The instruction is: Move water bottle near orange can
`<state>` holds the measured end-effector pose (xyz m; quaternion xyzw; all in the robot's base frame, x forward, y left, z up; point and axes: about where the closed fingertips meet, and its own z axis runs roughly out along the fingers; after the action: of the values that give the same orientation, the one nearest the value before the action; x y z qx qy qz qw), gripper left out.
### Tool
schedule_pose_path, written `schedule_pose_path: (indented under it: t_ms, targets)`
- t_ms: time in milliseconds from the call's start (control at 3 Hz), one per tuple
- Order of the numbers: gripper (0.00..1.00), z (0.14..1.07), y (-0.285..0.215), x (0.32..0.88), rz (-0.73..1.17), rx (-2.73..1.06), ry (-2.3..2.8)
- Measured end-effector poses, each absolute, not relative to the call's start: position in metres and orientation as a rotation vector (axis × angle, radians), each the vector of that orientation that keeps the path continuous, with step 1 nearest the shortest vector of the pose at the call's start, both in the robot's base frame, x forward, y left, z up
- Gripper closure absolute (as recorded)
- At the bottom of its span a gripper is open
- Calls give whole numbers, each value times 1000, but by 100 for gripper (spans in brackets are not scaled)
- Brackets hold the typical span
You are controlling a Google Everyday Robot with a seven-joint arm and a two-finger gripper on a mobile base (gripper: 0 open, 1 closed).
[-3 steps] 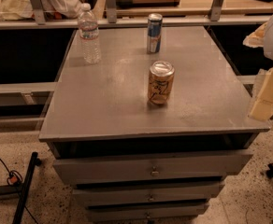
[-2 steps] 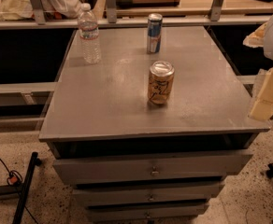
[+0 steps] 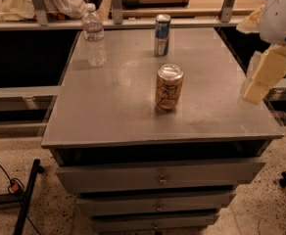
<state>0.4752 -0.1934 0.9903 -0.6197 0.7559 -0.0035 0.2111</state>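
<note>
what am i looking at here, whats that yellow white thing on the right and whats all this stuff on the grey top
This is one picture from a single camera looking down at a grey cabinet top with drawers below it. The pale yellow and white thing at the right edge is a robot arm ending in its claw, the part that grabs things. It hangs by the cabinet's right edge and touches none of the items. Three things stand on the top: a clear water bottle at the back left, a slim blue-and-silver can at the back middle, and an orange can near the centre. The bottle and the orange can stand well apart.
</note>
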Motion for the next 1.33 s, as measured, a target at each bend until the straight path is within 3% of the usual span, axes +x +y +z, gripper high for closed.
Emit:
schedule_pose_path:
  t_ms: [667, 1333]
  targets:
    - [0, 1011, -99, 570, 170, -1687, 1844]
    - [0, 1018, -57, 610, 210, -1513, 1765]
